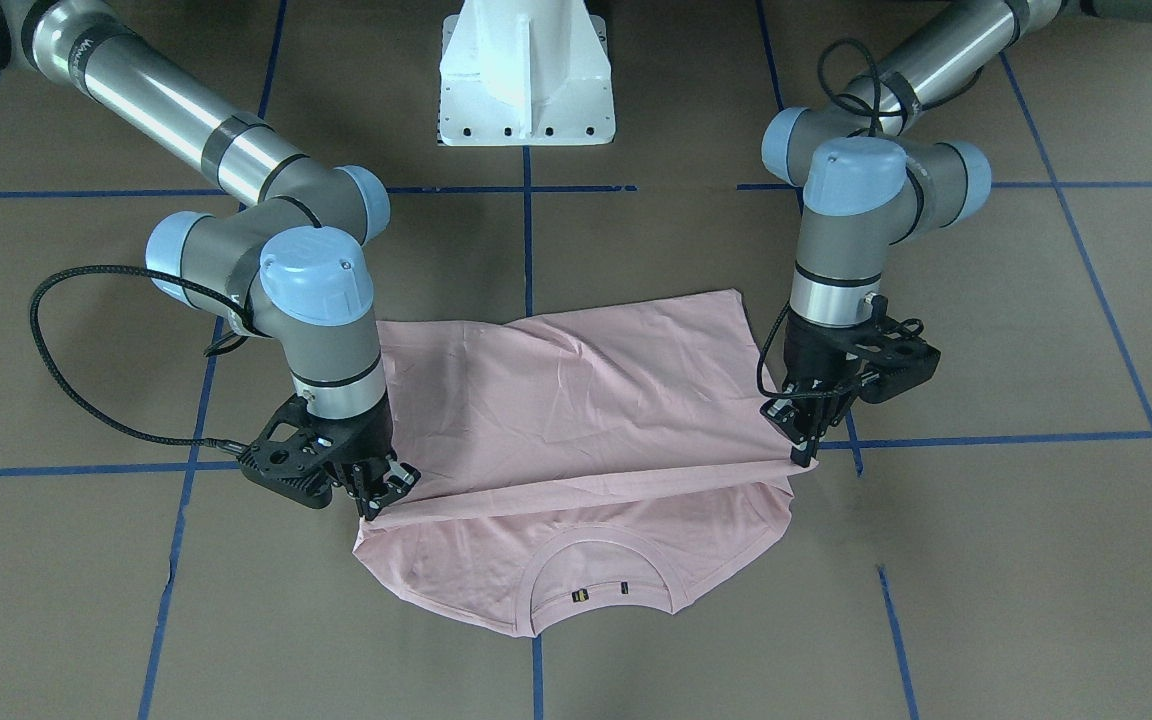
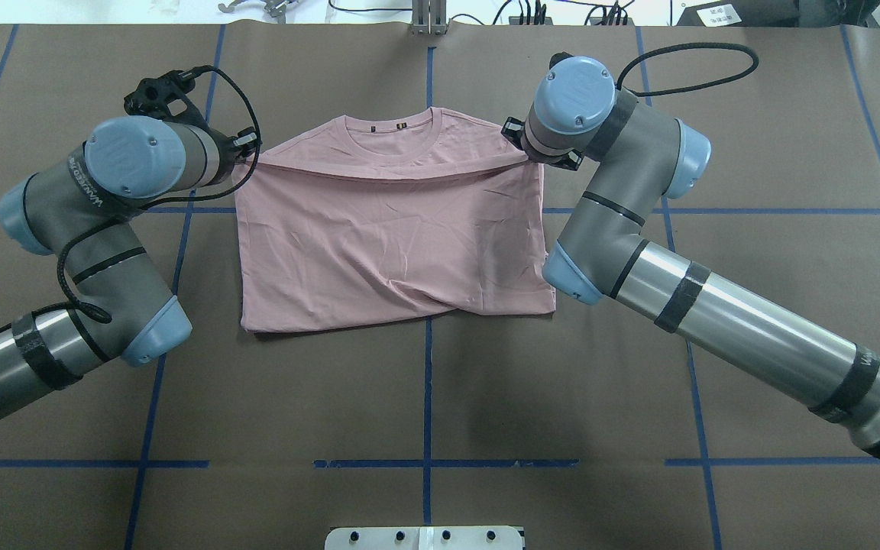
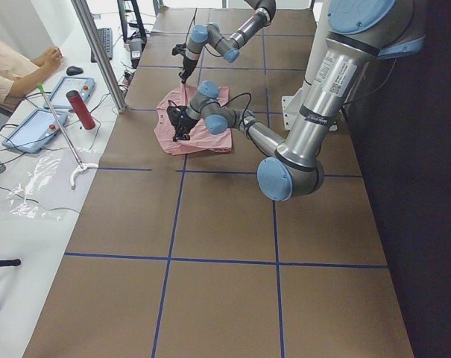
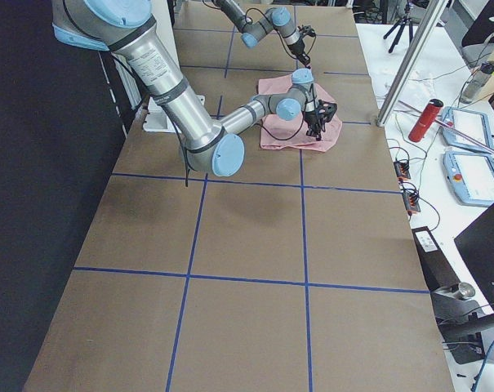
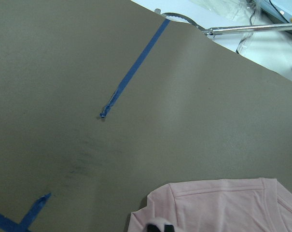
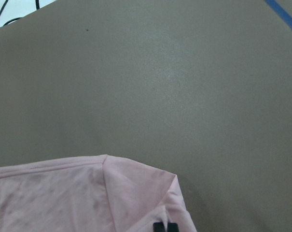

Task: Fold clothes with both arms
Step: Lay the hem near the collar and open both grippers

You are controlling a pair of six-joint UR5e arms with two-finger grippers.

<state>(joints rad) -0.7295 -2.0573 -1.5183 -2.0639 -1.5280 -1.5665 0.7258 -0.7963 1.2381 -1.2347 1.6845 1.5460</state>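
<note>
T-shirt (image 2: 390, 244), pale pink, lies flat on the brown paper-covered table (image 2: 425, 412), a little toward 12 o'clock from the centre in the overhead view. Its lower half is doubled over the chest, and the collar (image 1: 596, 543) shows at the 12 o'clock end. The carried edge (image 1: 586, 490) runs straight across just short of the collar.

The left gripper (image 1: 802, 452) pinches that edge at the shirt's 10 o'clock corner in the overhead view. The right gripper (image 1: 376, 500) pinches it at the 2 o'clock corner. Both pairs of fingers are clamped on cloth, and each wrist camera shows pink fabric at the fingertips.

Risks, as I judge them:
- If one pinch lets go before the other, the edge would land skewed across the shoulders.
- If a pinch has caught the lower layer as well, pulling away would lift the shoulder and undo the fold.
- Pulling further toward 12 o'clock would cover the collar or drag the whole garment along the paper.
- The creases near the 6 o'clock fold could get pressed in.

Count:
- one T-shirt
- one collar, with two small labels (image 1: 577, 597) inside the neck
- two arms
- two grippers
- one white pedestal base (image 1: 526, 75)
</note>
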